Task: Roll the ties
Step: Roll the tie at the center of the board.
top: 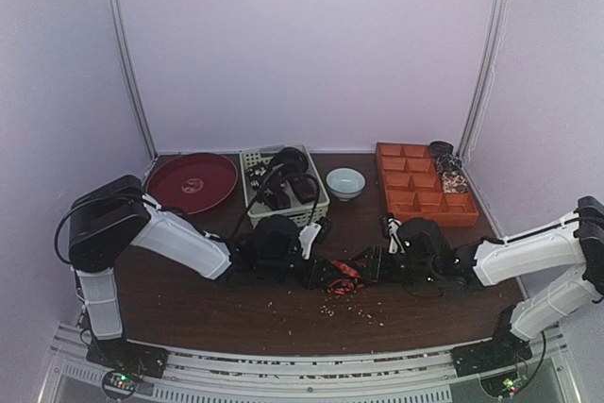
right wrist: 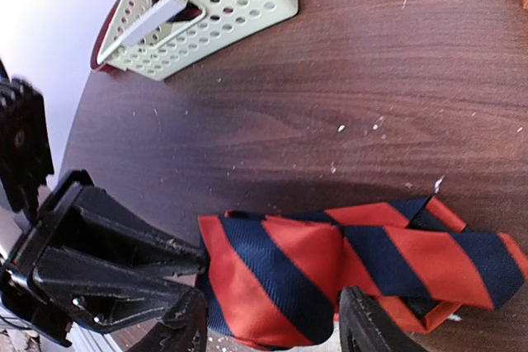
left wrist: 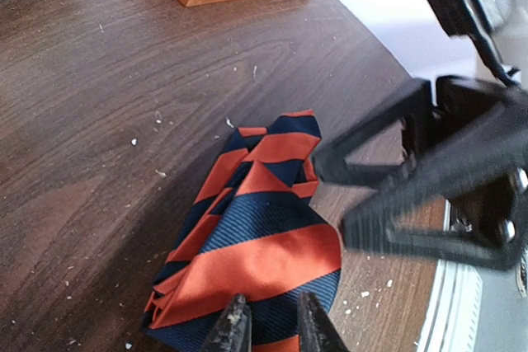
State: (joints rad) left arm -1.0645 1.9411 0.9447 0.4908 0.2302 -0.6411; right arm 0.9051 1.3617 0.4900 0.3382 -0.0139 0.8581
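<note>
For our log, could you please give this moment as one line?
striped tie: bunched | left pincer: at its end, grip unclear | right pincer: open, straddling it

no readable text, labels, brands, numbers or signs anywhere

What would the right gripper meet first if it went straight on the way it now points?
The right gripper would meet the orange-and-navy striped fabric necktie right ahead between its fingers, probably at once.
</note>
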